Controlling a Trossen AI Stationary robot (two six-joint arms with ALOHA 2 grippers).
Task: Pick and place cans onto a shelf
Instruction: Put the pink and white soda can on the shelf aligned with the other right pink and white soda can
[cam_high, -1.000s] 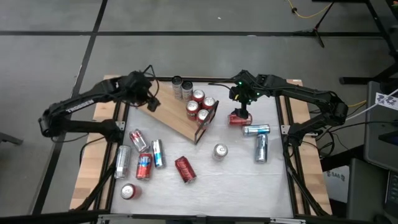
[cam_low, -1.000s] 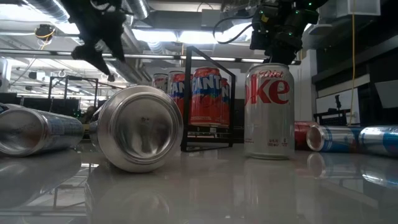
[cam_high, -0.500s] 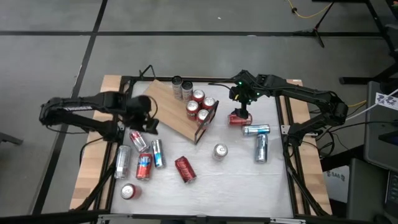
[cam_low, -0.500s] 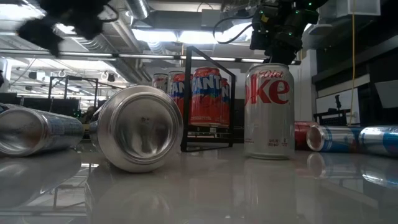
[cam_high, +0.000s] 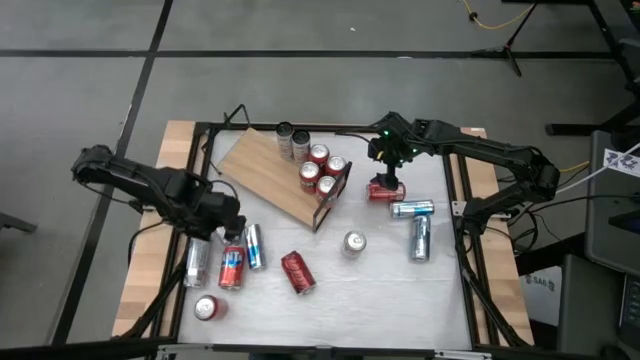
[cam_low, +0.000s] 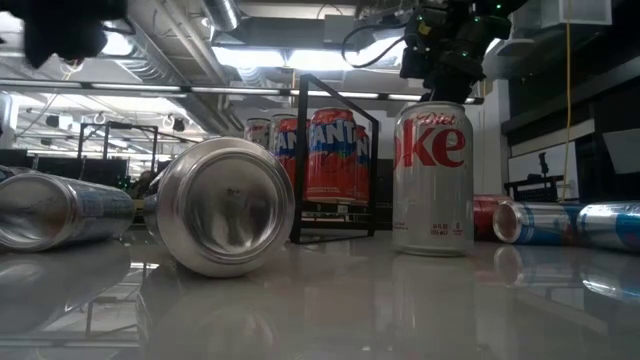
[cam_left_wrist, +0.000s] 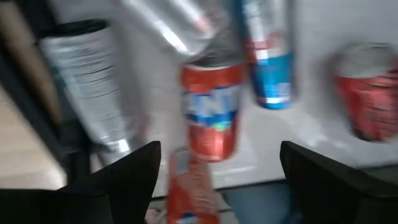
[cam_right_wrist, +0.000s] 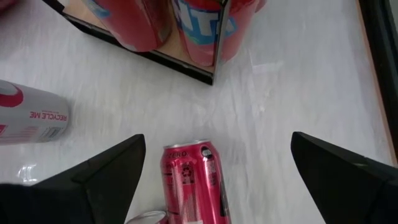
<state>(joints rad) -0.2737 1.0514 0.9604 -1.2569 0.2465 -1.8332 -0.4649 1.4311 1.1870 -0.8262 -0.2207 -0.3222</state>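
Cans lie scattered over the white surface (cam_high: 380, 290), most on their sides. Largest item first: the shelf (cam_high: 270, 178), a light-brown board with a thin black frame at one end, sits angled near the far edge and carries four red cans (cam_high: 322, 170) upright by the frame; two silver-topped cans (cam_high: 292, 140) stand just beyond it. A Diet Coke can (cam_low: 432, 178) stands upright mid-surface. A cluster of red, silver and blue-and-silver cans (cam_high: 228, 258) lies on the left side. Left tool (cam_high: 222, 226) hovers over that cluster, fingers (cam_left_wrist: 127, 180) apart, holding nothing. Right tool (cam_high: 386, 180) hangs over a red can (cam_right_wrist: 191, 180) lying flat, fingers (cam_right_wrist: 99, 177) spread wide, empty.
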